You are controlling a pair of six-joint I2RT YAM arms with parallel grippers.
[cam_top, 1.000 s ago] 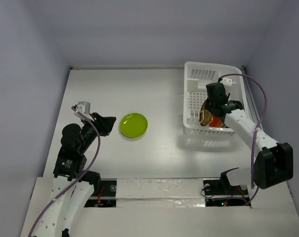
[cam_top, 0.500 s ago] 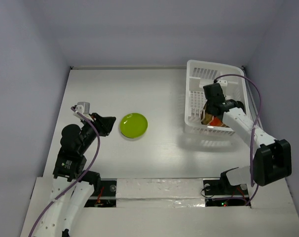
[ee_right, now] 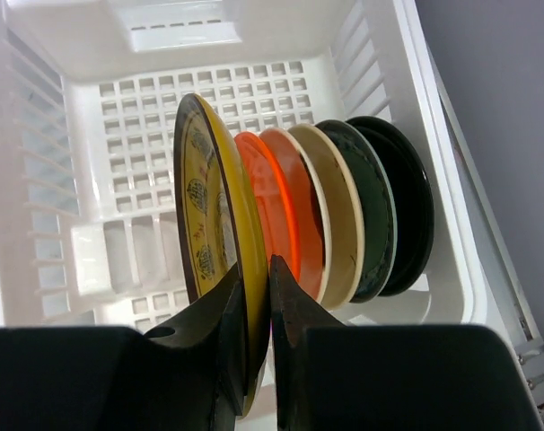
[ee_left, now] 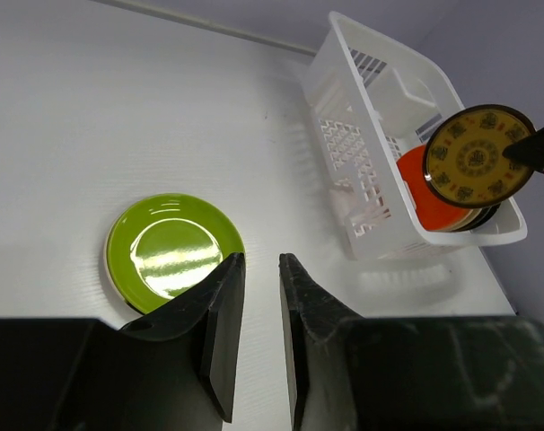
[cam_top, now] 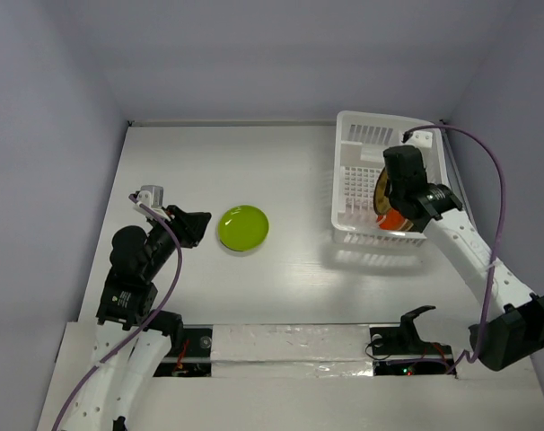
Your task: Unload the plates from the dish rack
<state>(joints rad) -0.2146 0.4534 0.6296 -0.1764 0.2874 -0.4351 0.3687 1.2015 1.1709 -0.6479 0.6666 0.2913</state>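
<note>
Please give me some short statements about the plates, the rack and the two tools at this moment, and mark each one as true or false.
1. The right tool grips the yellow plate by its rim. True.
2. The green plate stands in the rack. False: it lies flat on the table, outside the rack.
3. The left tool holds a plate. False: it holds nothing.
4. A black plate stands on edge in the rack. True.

Your right hand [ee_right: 252, 280] had the yellow patterned plate [ee_right: 207, 202] pinched by its rim, on edge, with orange plates [ee_right: 288, 202], a cream plate [ee_right: 337, 211] and black plates [ee_right: 399, 202] lined up beside it in the dish rack [ee_right: 281, 94].
</note>
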